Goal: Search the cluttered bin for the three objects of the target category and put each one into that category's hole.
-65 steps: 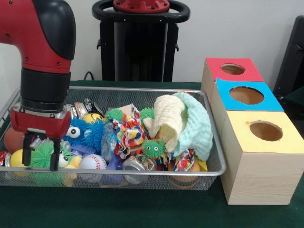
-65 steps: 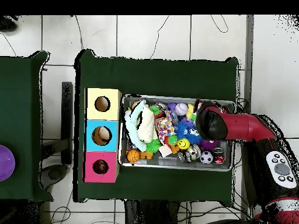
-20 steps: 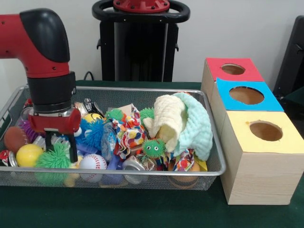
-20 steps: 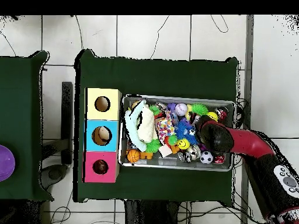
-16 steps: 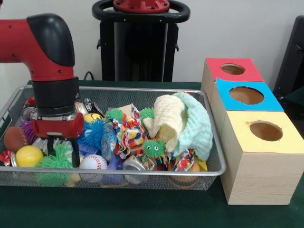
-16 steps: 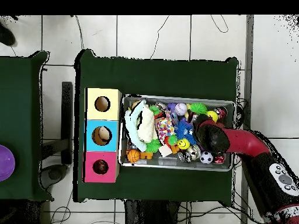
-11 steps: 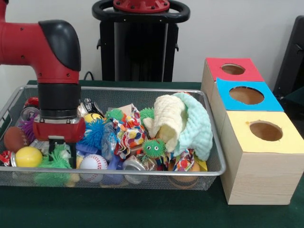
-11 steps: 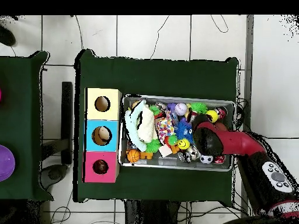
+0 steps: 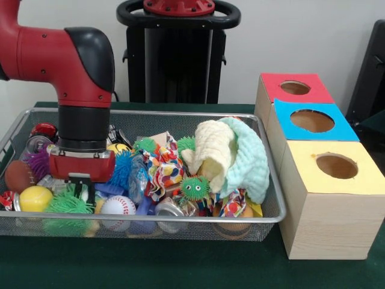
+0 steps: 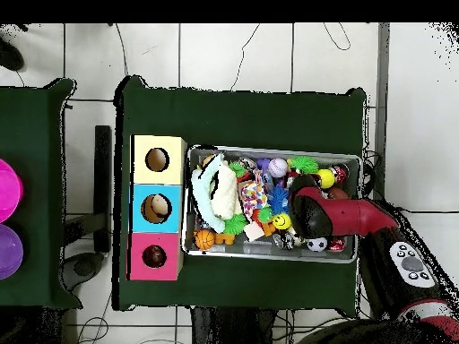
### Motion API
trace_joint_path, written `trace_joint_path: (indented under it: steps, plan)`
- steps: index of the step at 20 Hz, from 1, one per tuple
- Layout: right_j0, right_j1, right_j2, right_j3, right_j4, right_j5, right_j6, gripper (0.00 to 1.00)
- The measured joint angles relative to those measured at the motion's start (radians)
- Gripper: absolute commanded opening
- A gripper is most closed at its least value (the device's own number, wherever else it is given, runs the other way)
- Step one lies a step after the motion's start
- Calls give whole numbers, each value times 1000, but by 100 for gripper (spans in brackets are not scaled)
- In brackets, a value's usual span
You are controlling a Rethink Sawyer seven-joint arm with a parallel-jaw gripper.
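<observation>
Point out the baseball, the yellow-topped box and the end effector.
baseball (image 9: 117, 206), front view, its white front.
yellow-topped box (image 9: 361, 179), front view, bare yellow top beside the hole.
end effector (image 9: 81, 188), front view, black tip among the toys.

Silver wire-mesh bin (image 9: 264, 208) lies on the green cloth just beside a row of three wooden boxes, each with a round hole on top: red-topped box (image 9: 295, 88), blue-topped box (image 9: 311, 121), yellow-topped box (image 9: 337, 166). The bin is heaped with small toys: white baseball (image 9: 118, 206), yellow ball (image 9: 35, 198), green spiky ball with eyes (image 9: 195, 188). Cream and mint cloths (image 9: 231, 154) are piled at the bin end nearest the boxes.
</observation>
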Motion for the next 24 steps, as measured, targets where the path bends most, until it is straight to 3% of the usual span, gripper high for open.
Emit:
trace_joint_path:
  steps: [9,18,24]
  plan:
    - [65,-34,-71,-3,22,33,0,0]
    - [177,-229,-181,86,113,316,0,0]
    - [237,-311,-232,138,155,380,0,0]
